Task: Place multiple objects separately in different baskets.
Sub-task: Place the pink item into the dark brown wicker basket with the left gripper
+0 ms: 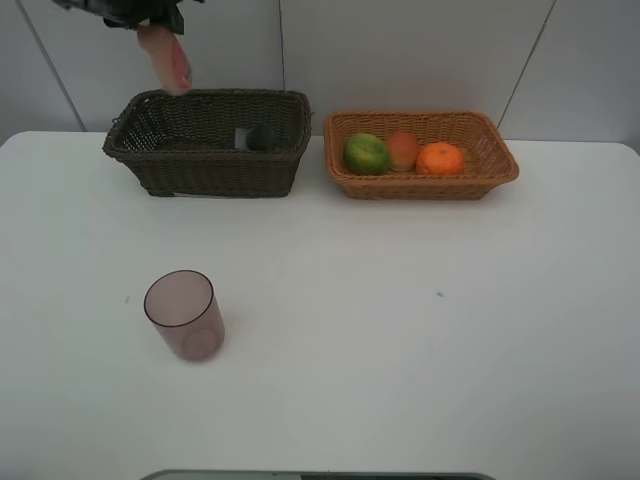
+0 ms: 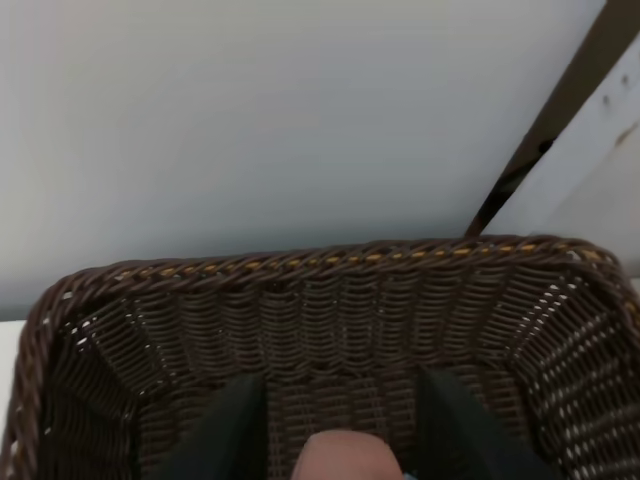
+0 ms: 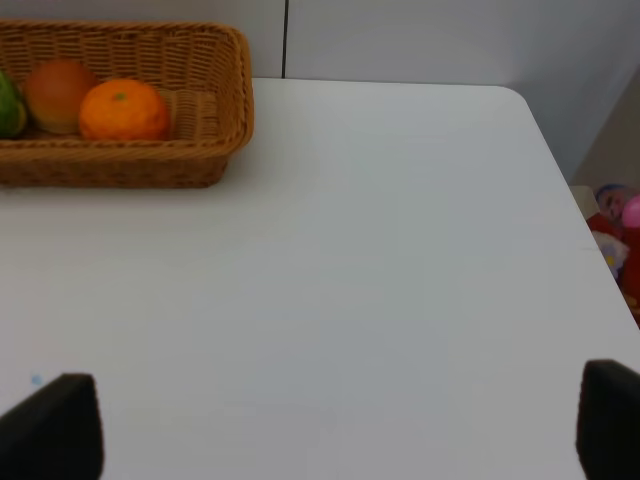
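My left gripper [image 1: 150, 22] is high at the back left, shut on the pink bottle [image 1: 168, 58], which hangs tilted over the rear left corner of the dark brown basket [image 1: 180, 165]. In the left wrist view the bottle [image 2: 345, 458] sits between the dark fingers [image 2: 235, 430] above that basket [image 2: 330, 300]. The dark green bottle [image 1: 261, 137] lies inside it. In the light tan basket [image 1: 420, 188] are the green fruit [image 1: 367, 153], the red-orange fruit [image 1: 403, 149] and the orange [image 1: 440, 158]. The mauve cup [image 1: 183, 314] stands on the table at the front left. My right gripper [image 3: 330, 425] is open over bare table.
The white table [image 1: 420, 330] ends at a wall behind both baskets. In the right wrist view the tan basket [image 3: 215, 160] is at the far side, and colourful clutter [image 3: 618, 215] lies off the table's edge.
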Controlling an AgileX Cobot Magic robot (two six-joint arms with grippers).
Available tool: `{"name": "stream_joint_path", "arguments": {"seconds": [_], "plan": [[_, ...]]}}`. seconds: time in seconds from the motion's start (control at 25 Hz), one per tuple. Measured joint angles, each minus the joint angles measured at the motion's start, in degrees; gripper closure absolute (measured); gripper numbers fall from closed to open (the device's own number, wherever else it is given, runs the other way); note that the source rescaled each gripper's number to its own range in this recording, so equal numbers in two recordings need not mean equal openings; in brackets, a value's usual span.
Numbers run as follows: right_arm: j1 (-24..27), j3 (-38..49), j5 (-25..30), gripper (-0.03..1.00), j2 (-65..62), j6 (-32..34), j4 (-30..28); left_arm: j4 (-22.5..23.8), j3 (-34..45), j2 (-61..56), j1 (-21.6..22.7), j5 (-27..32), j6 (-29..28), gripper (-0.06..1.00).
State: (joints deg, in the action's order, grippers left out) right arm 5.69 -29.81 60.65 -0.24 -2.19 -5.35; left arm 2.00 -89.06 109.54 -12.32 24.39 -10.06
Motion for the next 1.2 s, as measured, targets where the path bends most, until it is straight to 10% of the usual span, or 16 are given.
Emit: {"name": "stream_joint_path", "arguments": {"seconds": [1.0,1.2], "plan": [[0.00,0.00,0.00,-0.03,0.00,0.00,0.00,7.00,0.00,13.18,0.00,-7.37,0.00,0.54],[0.00,0.00,0.00,-0.03,0.00,0.00,0.00,6.93,-0.17,12.81,0.00,-7.41,0.00,0.10]]}}
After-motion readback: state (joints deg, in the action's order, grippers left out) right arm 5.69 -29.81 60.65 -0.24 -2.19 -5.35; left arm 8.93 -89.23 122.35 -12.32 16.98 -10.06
